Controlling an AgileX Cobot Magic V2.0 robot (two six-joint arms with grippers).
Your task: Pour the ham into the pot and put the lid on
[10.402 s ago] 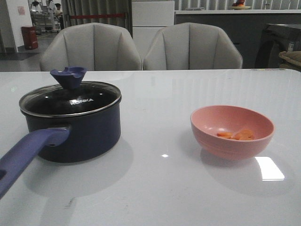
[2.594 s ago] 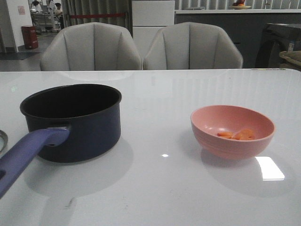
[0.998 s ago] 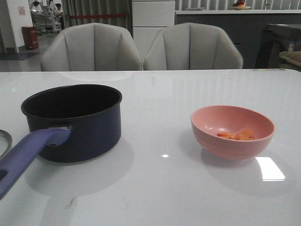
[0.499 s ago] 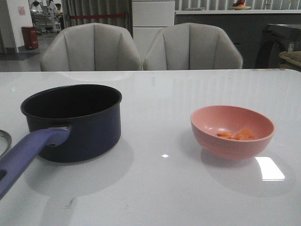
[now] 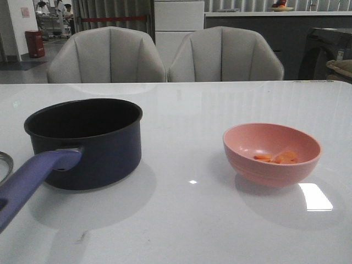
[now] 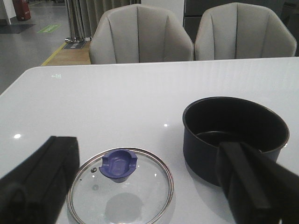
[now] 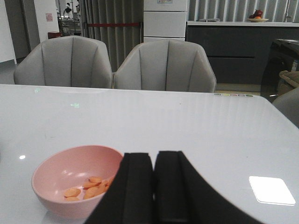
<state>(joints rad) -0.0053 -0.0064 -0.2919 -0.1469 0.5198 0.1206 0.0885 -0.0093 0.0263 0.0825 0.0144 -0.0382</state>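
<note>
The dark blue pot stands uncovered at the table's left, its purple-blue handle pointing toward me. Its inside looks black and bare. The glass lid lies flat on the table beside the pot, knob up; only a sliver of its rim shows in the front view. Orange ham slices lie in the pink bowl at the right. My left gripper hangs open above the lid, fingers wide apart. My right gripper is shut, empty, held back from the bowl with the ham.
Two grey chairs stand behind the table's far edge. A bright window reflection lies on the glossy white tabletop right of the bowl. Neither arm shows in the front view.
The lid, on the pot ten seconds ago, now lies on the table left of it. Over the last second pot, bowl and ham have stayed put.
</note>
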